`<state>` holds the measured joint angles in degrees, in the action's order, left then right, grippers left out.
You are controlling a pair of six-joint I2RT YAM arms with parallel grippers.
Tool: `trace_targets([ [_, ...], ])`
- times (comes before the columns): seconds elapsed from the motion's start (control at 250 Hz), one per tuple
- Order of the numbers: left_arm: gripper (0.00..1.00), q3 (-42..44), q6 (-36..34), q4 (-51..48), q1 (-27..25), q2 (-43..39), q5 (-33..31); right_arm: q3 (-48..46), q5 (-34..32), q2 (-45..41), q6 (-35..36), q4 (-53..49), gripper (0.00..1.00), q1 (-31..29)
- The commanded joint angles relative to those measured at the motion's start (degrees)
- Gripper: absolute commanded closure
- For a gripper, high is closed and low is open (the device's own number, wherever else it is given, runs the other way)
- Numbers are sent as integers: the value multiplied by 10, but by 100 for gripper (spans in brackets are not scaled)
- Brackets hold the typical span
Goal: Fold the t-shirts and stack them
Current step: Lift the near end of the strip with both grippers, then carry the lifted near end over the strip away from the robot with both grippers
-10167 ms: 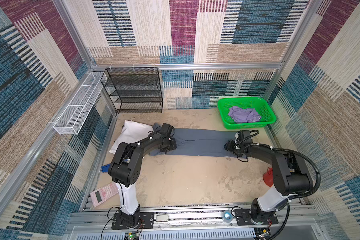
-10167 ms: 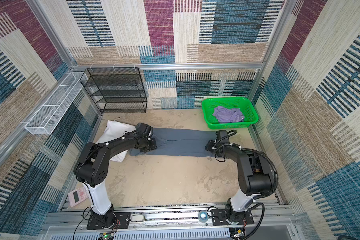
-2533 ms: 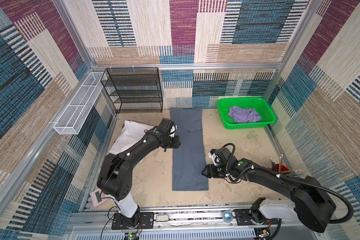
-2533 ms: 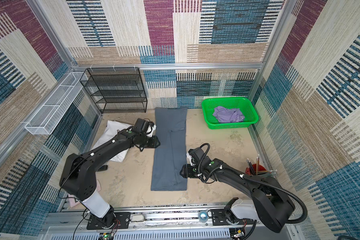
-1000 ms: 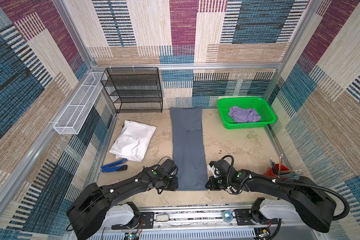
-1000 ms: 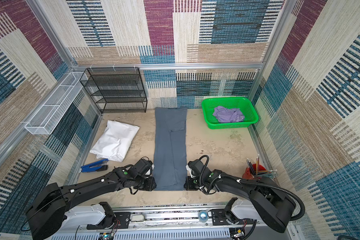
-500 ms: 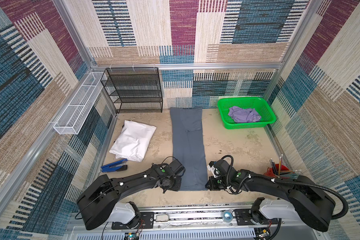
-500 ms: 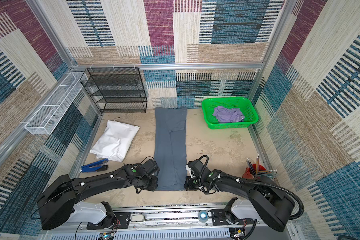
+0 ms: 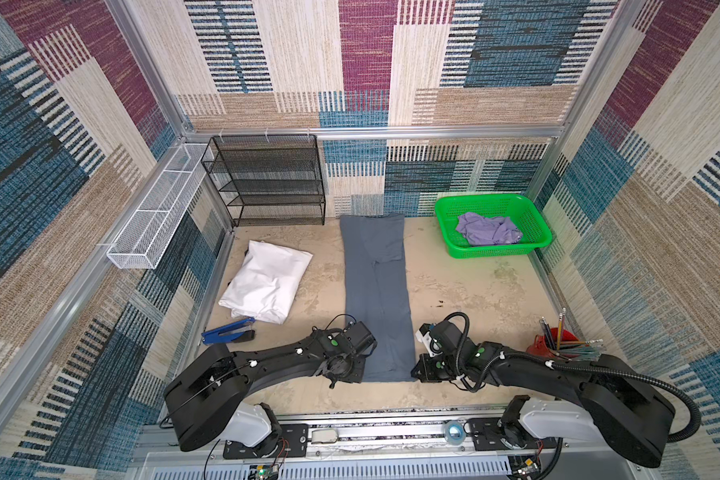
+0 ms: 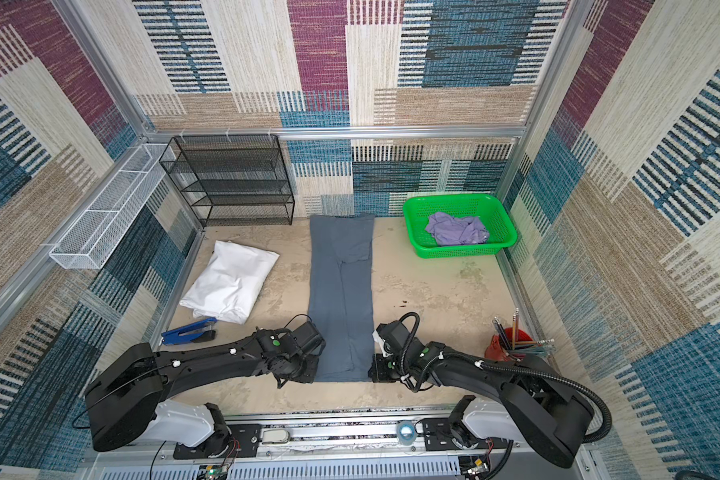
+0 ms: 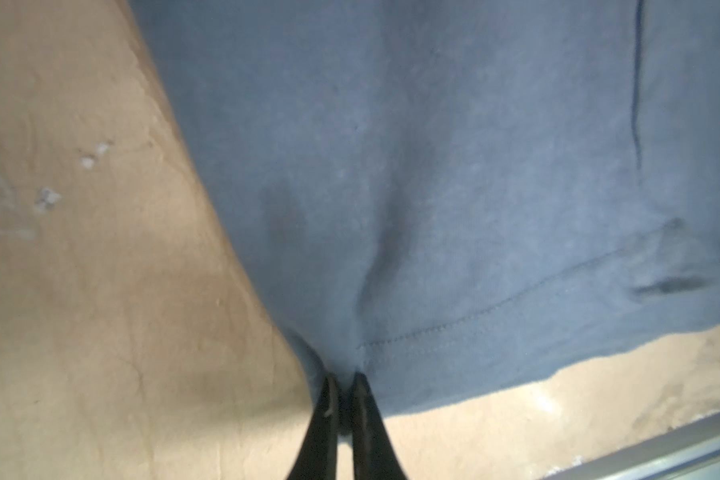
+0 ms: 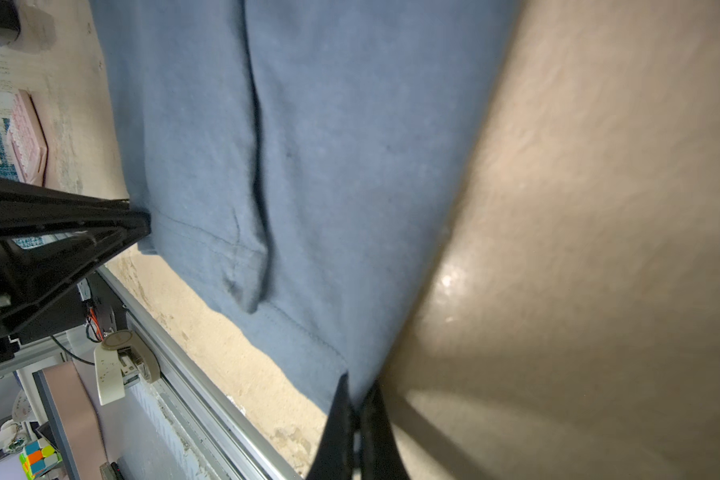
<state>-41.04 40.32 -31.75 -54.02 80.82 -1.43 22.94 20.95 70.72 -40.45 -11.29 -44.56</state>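
Both near hem corners of the blue-grey shirt (image 9: 377,299) are pinched tight, one by the left gripper (image 11: 344,380), one by the right gripper (image 12: 359,384); it's a soft, light, limp strip flat mid-table (image 9: 466,291), purple shirt (image 9: 487,228) crumpled in green basket (image 9: 495,251), no readable writing.

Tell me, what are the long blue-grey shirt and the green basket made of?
The blue-grey shirt looks like soft knitted cloth, probably cotton: matte, slightly fuzzy, with a stitched hem and limp creases. The green basket looks like hard plastic: bright, smooth, with walls moulded into a grid of little holes.
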Motion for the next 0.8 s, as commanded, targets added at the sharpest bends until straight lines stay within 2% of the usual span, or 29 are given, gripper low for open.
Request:
trace_targets([
  [0.0, 90, 9, 6, -15, 1, -22, -10, -6, -18, -7, -13, -24, 100, -1],
  [0.232, 95, 39, -3, -5, 1, -66, -2, -13, -25, -9, -20, -29, 100, -1],
  [0.392, 93, 44, -14, -21, 1, -83, -5, -20, -30, -13, -26, -31, 100, -1],
  [0.584, 91, 80, -21, 6, 2, -124, 10, -27, -31, -28, -35, -33, 100, -1],
  [0.692, 92, 99, -22, 24, 2, -136, 23, -37, -6, -45, -31, -9, 100, -1],
  [0.796, 98, 123, -26, 61, 1, -149, 41, -53, 51, -65, -17, 38, 100, -1],
])
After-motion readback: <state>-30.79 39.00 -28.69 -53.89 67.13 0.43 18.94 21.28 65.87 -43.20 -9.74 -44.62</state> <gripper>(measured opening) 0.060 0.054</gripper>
